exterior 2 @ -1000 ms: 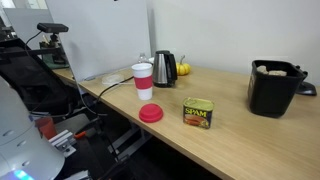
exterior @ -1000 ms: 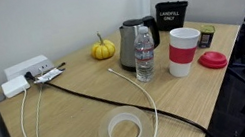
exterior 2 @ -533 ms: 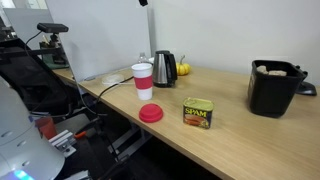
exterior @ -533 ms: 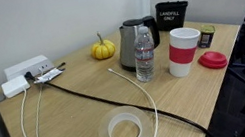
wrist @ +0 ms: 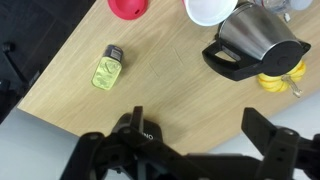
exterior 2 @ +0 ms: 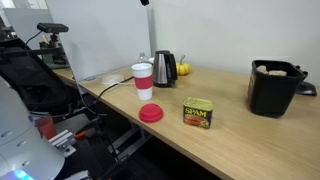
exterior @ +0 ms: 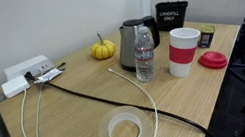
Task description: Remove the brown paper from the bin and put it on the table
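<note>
The black bin [exterior: 172, 14] with white "LANDFILL ONLY" lettering stands at the far end of the light wood table [exterior: 70, 113]. In an exterior view the bin [exterior 2: 275, 88] holds crumpled brown paper [exterior 2: 272, 69] at its top. The bin is at the bottom of the wrist view. My gripper [wrist: 200, 135] is open and empty. It hangs high above the table's edge [wrist: 160, 85], near the steel kettle [wrist: 255, 45]. Only a dark tip of the arm [exterior 2: 145, 3] shows at the top edge of an exterior view.
On the table are the kettle [exterior: 136, 42], a water bottle [exterior: 144, 54], a red-and-white cup [exterior: 183, 51], a red lid [exterior: 212, 60], a small pumpkin [exterior: 104, 48], a tape roll [exterior: 125, 131], a power strip [exterior: 26, 73] with cables and a Spam can [exterior 2: 198, 113].
A dark tip of the arm has moved to the right at the top edge of an exterior view. Nothing on the table has moved.
</note>
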### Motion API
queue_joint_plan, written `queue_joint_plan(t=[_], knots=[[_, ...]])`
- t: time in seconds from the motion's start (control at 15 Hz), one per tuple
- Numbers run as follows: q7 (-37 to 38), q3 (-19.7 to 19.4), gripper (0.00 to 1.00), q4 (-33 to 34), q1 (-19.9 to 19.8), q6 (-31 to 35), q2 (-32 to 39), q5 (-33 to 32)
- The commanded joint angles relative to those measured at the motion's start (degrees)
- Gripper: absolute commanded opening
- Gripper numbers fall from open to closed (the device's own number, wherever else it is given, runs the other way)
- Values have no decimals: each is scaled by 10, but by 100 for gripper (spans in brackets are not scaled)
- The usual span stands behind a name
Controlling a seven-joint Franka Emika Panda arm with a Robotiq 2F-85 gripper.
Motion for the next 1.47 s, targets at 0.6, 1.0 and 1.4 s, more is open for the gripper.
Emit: queue_joint_plan(t=[0.6,1.0,1.4], knots=[[114,6,100,28,-41,100,75,-57],[260,16,100,65,-105,227,198,-201],[374,-39,100,106,-72,230,271,-321]])
